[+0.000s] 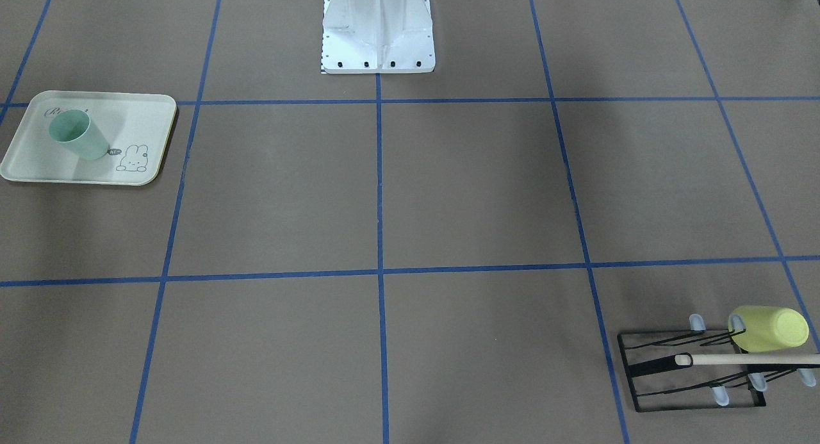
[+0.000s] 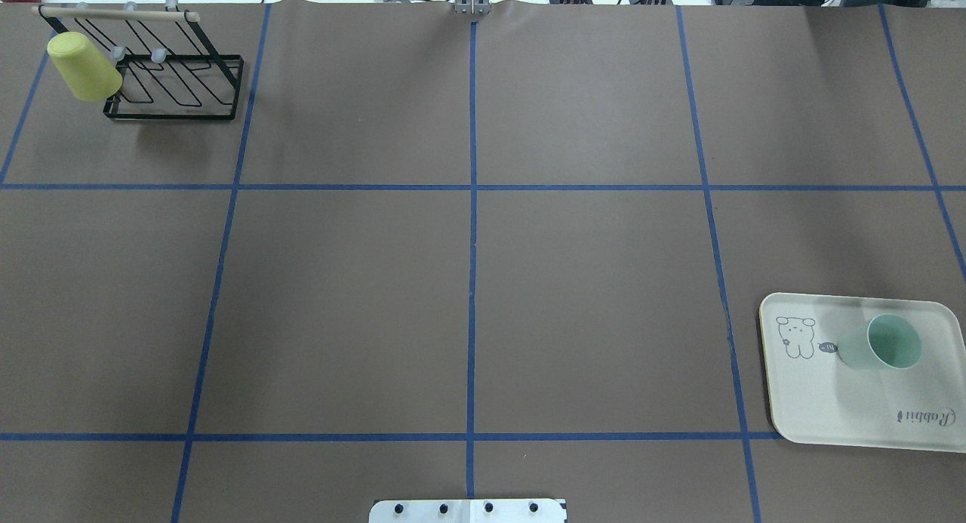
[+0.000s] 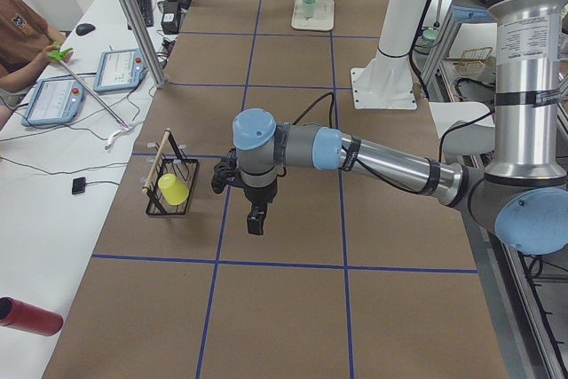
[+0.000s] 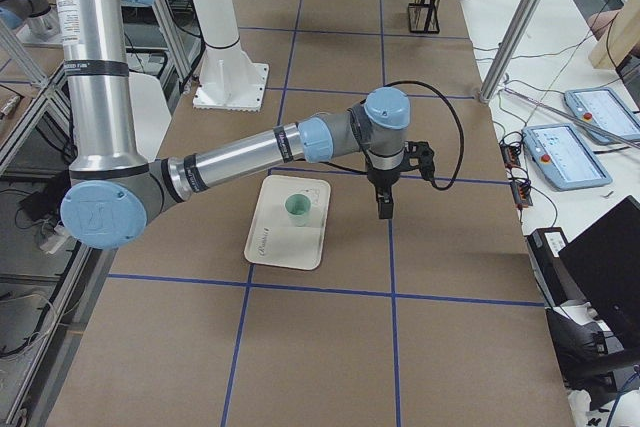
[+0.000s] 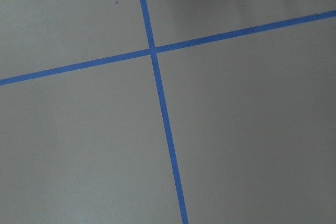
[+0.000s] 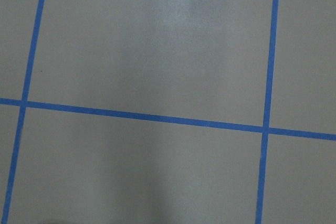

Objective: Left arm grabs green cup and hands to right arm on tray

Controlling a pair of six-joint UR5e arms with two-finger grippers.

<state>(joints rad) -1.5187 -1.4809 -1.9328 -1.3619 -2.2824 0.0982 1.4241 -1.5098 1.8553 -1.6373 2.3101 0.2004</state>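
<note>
Plastic, smooth and pale mint-green, makes up the small handleless green cup (image 1: 78,135). In the front-facing view it stands upright, mouth up, on the cream rectangular plastic tray (image 1: 148,120) with the bunny drawing. Well apart, at the opposite corner, a yellow-green plastic cup (image 1: 772,328) hangs on a black wire rack (image 1: 692,375). No arm shows here.

Overhead view: the green cup sits inside the tray's raised rim, between the bunny and the "Rabbit" script, with nothing touching it.

Left side view: the silver-grey left arm (image 3: 390,161) reaches over the table, its black left gripper (image 3: 256,219) pointing down near the rack and far from the green cup. I cannot tell whether its jaws are open or closed.

Right side view: the silver-grey right arm (image 4: 240,155) holds the black right gripper (image 4: 384,207) above bare table near the tray, apart from the cup. Its jaw state cannot be told either.

Wrist views: only the brown paper-covered table (image 5: 79,156) and blue tape lines (image 5: 157,87) appear — no fingers.

The cup is probably light, stiff and slippery, so it would tip easily or squirt out of a hard pinch. A moderate hold across the wall around mid-height looks safest. Standing on the tray already, it seems delivered.
</note>
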